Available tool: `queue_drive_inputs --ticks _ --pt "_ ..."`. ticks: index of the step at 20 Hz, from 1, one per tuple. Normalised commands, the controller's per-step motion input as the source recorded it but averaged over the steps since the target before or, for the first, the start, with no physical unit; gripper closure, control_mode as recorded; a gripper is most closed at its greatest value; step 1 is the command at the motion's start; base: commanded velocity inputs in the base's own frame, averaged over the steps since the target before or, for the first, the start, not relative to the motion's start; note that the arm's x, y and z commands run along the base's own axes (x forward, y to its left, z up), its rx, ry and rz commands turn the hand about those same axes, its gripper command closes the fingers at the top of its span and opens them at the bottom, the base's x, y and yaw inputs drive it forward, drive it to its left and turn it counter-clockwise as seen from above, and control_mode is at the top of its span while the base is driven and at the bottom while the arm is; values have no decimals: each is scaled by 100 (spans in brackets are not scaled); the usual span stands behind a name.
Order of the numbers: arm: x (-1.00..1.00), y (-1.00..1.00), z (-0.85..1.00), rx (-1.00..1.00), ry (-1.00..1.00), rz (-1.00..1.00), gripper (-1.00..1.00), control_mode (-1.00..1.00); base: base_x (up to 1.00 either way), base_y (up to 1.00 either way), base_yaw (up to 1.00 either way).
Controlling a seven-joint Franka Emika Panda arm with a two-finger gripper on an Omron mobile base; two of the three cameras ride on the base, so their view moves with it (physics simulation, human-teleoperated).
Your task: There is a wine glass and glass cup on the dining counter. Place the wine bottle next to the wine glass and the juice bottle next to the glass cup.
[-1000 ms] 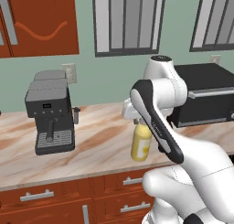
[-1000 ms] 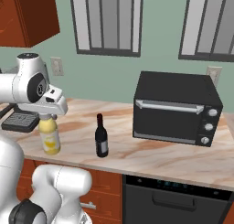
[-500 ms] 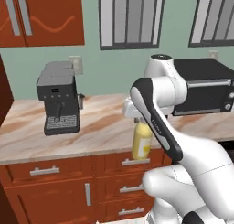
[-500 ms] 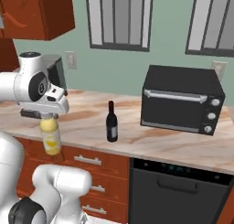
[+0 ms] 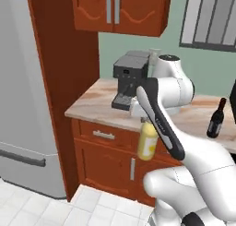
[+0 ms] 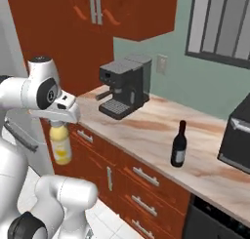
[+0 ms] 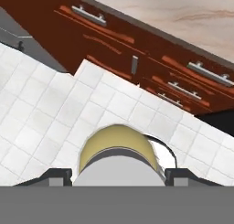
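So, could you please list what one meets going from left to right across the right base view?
Juice bottle held under the gripper → coffee machine → wine bottle → dark oven at the right edge.

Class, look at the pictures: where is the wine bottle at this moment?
The wine bottle stands upright on the marbled worktop, right of the coffee machine in both base views, and left of the black oven in the right base view.

Your end effector hangs out in front of the bench, with the juice bottle beneath it over open tiled floor. Beyond it stand the drawer fronts; up on the bench, the coffee machine and wine bottle stand clear.
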Motion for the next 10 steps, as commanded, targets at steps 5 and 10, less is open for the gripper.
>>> queue_drive_inputs --ticks 5,10 --pt "0 0 0 0 0 0 100 100 -3 0 100" --pt "0 0 0 0 0 0 100 100 -3 0 100"
